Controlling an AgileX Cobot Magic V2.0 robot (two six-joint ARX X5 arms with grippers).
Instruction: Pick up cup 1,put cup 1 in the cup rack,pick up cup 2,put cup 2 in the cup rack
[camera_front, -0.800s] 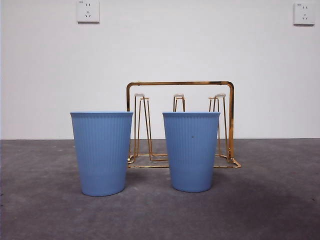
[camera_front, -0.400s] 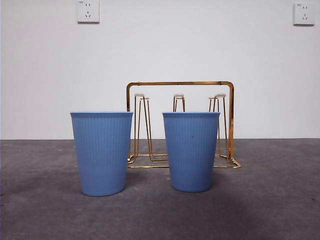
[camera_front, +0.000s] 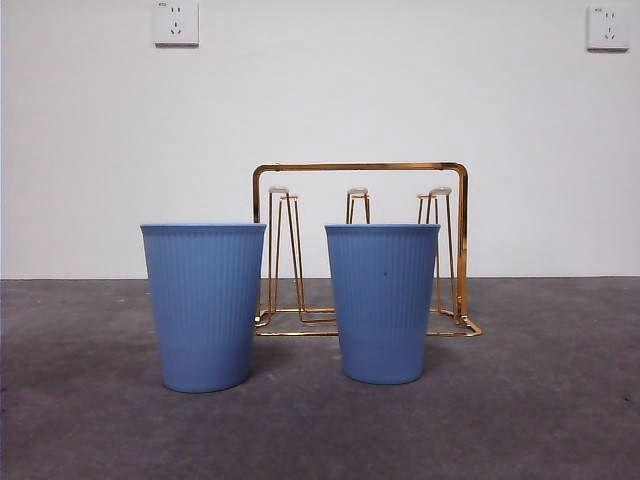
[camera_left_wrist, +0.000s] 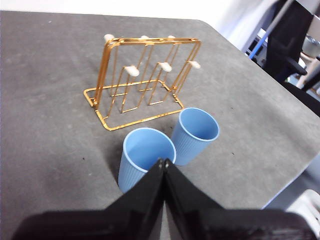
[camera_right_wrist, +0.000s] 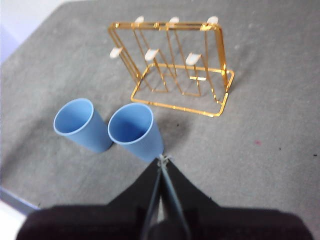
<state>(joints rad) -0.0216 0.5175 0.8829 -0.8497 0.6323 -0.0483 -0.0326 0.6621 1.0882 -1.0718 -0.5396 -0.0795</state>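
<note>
The gray table (camera_front: 540, 400) holds everything. The gold cup rack (camera_front: 360, 168) stands at the back with nothing on its white-tipped prongs. Two blue cups stand upright in front of it, side by side but not touching. Cup 2 has a tiny dark speck (easy to miss), and cup 1 is clean. They look light and thin, so a hard squeeze could bend them. The ribs should help the grip, and the rim looks like the best spot to pinch. The left gripper (camera_left_wrist: 163, 162) hangs high above the cups with its jaws together. The right gripper (camera_right_wrist: 162, 159) hangs high too, with its jaws together.
</note>
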